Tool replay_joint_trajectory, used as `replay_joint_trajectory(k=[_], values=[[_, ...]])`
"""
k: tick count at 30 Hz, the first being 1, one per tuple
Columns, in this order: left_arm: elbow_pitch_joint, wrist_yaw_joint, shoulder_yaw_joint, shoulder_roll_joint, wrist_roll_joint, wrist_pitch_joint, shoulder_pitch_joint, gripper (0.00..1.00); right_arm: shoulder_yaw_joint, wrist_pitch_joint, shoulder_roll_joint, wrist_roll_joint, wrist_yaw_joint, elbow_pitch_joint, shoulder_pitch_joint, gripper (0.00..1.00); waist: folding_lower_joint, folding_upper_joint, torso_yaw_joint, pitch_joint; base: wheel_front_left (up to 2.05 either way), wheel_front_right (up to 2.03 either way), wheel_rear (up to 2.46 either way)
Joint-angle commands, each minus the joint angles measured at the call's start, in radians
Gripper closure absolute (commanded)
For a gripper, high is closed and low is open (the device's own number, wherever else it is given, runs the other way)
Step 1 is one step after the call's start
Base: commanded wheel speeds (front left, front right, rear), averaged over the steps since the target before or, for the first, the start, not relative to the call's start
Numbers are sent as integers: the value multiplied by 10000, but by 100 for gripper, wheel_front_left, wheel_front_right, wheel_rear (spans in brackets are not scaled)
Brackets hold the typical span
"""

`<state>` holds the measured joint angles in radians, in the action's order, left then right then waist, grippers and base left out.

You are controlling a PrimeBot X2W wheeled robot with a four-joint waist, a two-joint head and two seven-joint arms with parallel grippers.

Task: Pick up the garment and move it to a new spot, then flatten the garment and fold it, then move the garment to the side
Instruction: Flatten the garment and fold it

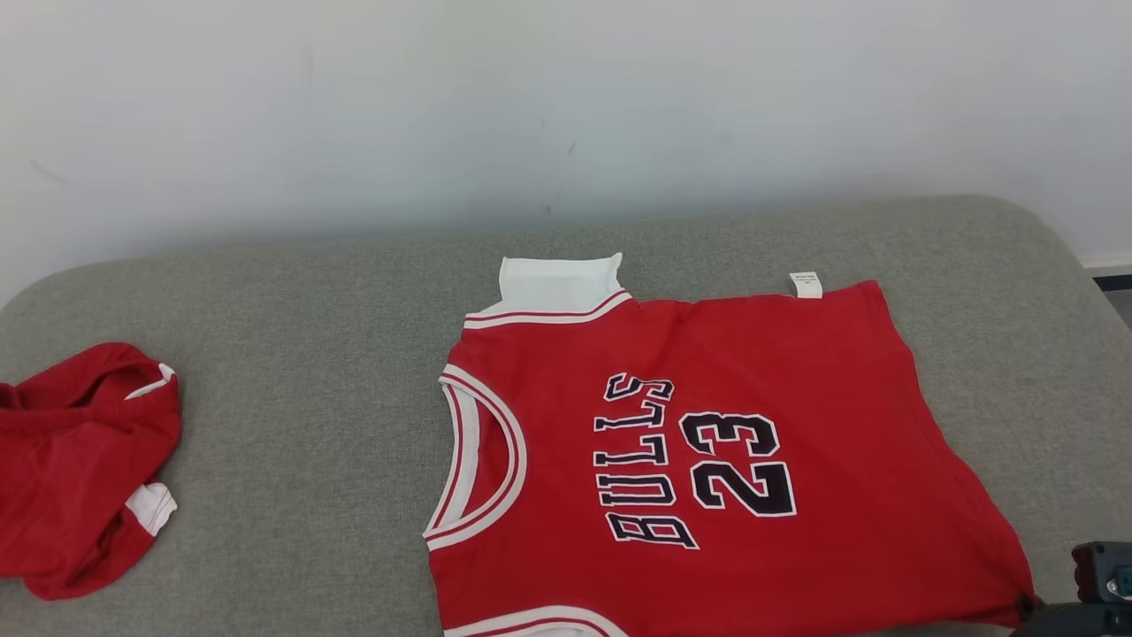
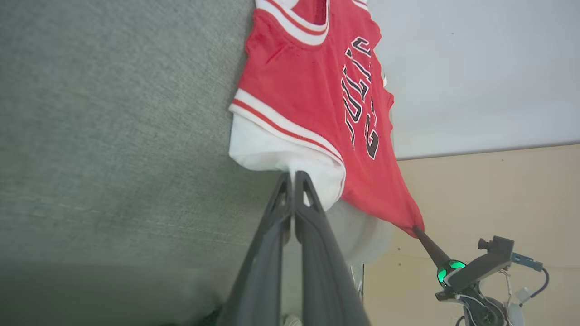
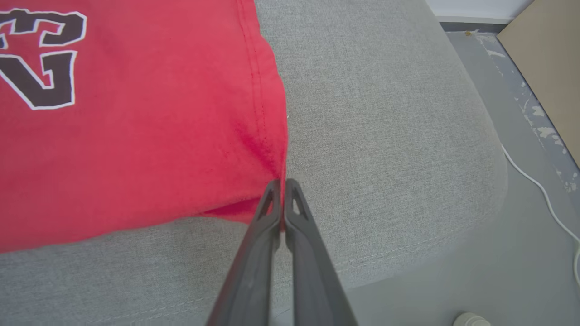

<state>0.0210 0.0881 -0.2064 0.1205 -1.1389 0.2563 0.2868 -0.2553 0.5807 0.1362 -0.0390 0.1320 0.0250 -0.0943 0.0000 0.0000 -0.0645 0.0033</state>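
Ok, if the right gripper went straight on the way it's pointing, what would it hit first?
The red sleeveless basketball jersey: the right gripper is shut on its corner, so it would push into the hemmed edge right away. Past that, probably the grey fabric cushion, though depth is unclear.

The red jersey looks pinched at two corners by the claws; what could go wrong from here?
The right gripper pinches only the hem corner of the jersey, so a pull may slip it free. The left gripper holds the white shoulder fabric; uneven pulls could bunch the jersey rather than flatten it. Both grips sit near the front edge of the cushion, so the jersey might slide off.
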Motion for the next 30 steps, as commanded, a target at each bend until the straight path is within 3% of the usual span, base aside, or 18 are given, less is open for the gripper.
replay_joint_trajectory(k=[1,7,16,23,30], values=[[59,50,-179,140,-165,341,174,100,-5,78,-31,85,-27,73,-203,100,0,0,16,10,0,0,0],[403,-52,-246,389,-346,781,364,100,-173,6,-40,252,-27,115,-273,100,0,0,33,75,0,0,0],[925,176,529,5,-267,-553,-586,100,234,-1313,-70,-167,-27,86,462,100,0,0,21,130,0,0,0],[742,-305,916,300,680,-880,-3264,100,1603,-2321,686,-287,-26,392,2402,100,0,0,-183,381,0,0,0],[-540,-677,1081,1222,1952,-741,-7312,100,3522,-2931,1600,-677,-27,1880,5865,100,0,0,-736,1187,0,0,0]])
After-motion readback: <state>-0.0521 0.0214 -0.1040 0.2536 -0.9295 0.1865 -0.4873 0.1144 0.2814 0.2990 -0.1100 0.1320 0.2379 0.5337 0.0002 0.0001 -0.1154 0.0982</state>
